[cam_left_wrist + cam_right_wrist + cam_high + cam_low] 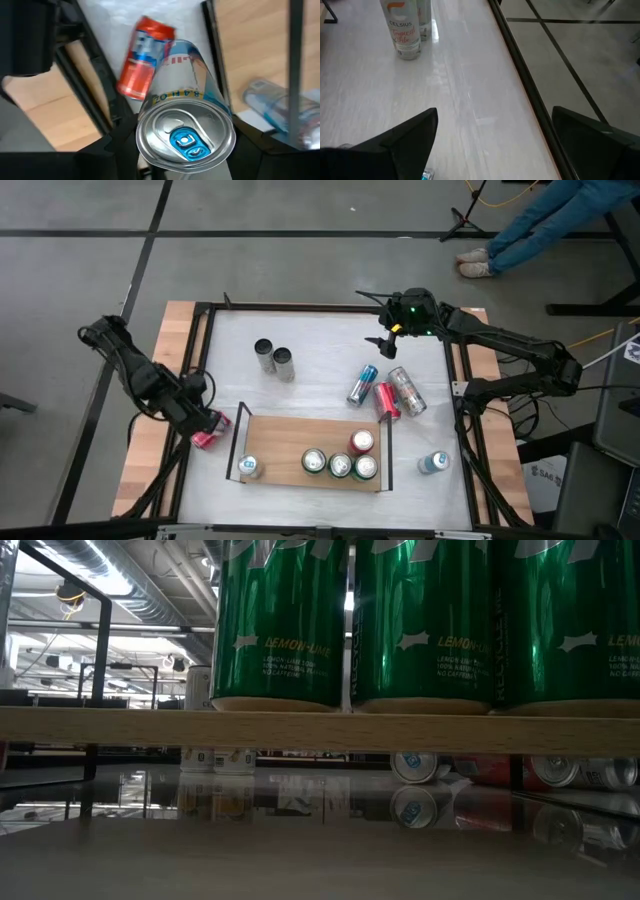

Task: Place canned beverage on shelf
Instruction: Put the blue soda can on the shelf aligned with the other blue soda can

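The shelf is a light wooden board with black end rails, lying near the table's front edge. Several cans stand on it, three of them green. My left gripper hangs just left of the shelf's left rail, pointing down. It is shut on a silver-and-blue can that the gripper hides in the high view. Below it a red can lies on its side on the white tabletop. My right gripper waits open just right of centre, toward the back, above bare tabletop. My left gripper pinches the silver-and-blue can between its two fingers, one on each side of the body just under the top rim. The fingers come from above, pointing down. The can hangs below them nearly upright, its blue-tabbed top toward the wrist, over the red can.
Two pale cans stand at the far left of the tabletop. Three cans lie on their sides right of centre, and one stands near the front right. A black frame edges the table. A person's legs show beyond the far right corner.
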Available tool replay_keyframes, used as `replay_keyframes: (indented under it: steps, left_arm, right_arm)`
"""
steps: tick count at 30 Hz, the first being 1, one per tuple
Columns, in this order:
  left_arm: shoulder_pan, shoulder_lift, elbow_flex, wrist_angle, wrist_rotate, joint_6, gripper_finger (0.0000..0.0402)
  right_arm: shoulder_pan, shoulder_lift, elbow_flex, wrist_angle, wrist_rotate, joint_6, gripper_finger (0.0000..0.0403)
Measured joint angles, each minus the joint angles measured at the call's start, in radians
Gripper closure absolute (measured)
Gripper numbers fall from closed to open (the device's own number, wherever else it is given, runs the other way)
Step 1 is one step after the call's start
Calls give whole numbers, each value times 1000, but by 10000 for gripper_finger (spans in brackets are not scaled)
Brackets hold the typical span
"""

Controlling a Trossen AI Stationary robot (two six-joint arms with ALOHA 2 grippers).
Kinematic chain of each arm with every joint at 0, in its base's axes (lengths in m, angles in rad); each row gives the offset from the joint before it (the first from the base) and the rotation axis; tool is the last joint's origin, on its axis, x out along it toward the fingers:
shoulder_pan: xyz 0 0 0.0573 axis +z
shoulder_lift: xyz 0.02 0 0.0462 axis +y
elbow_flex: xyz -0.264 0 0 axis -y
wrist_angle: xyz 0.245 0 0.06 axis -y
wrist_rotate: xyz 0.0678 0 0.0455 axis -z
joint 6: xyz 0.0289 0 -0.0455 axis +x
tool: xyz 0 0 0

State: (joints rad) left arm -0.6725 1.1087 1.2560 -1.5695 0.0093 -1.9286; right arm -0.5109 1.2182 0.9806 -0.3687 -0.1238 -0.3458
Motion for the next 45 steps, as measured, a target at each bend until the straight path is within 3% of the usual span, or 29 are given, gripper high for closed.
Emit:
replay_keyframes:
  steps: [18,28,35,45]
  left_arm:
    - [327,-40,0,-2,-187,189,190]
    - [577,-38,0,57,-259,526,190]
    - [698,-10,1,224,-143,817,190]
    - [725,108,1,277,131,1003,190]
  right_arm:
    - [0,0,0,0,0,0,22]
    - [0,0,0,0,0,0,22]
    - [0,0,0,-1,0,0,22]
    - [0,0,0,-1,-2,0,22]
